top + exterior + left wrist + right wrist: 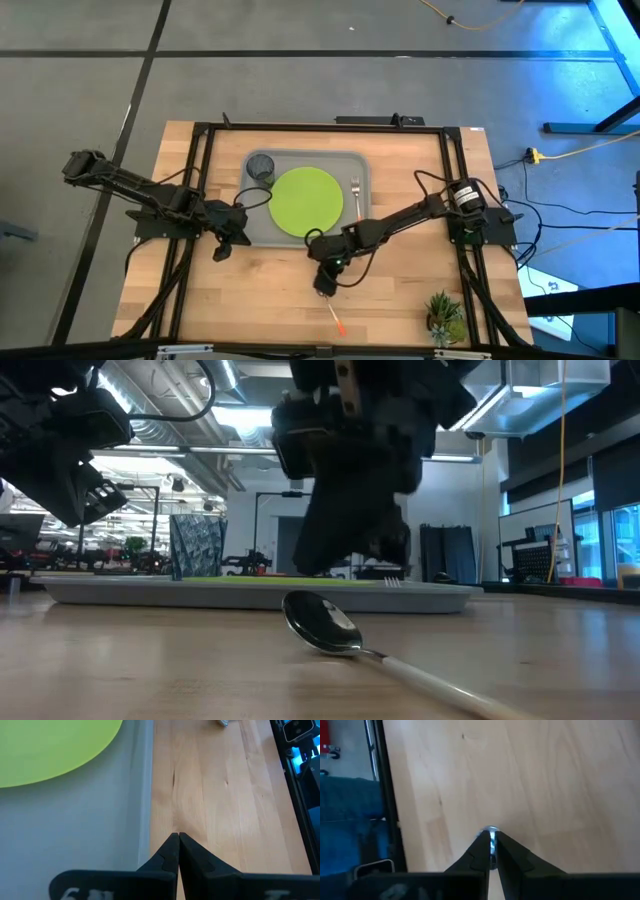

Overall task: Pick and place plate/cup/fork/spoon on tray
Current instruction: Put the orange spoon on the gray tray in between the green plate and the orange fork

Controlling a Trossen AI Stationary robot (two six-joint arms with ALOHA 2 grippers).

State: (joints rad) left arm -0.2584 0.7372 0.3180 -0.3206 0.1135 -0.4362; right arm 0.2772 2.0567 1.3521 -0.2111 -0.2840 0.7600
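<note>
The light grey tray (258,225) holds the lime-green plate (306,200), the dark cup (261,167) at its far left corner and the fork (356,193) along its right side. The spoon (335,318) lies on the wood near the tray's near side, its orange handle pointing at the near edge; its silver bowl (322,625) shows in the low view. My right gripper (323,287) stands over the bowl end, shut and empty. My left gripper (222,252) is shut and empty beside the tray's near left corner, above the wood (178,837). My right wrist view shows a thin strip of the spoon's silver metal (491,836) below the two fingertips. The fingers come from above, pointing down at the table. In the low view the bowl sits at table height and the handle runs along the wood.
A small potted plant (445,318) stands at the table's near right corner. A black frame (452,190) runs around the work area. Bare wood lies near and left of the spoon.
</note>
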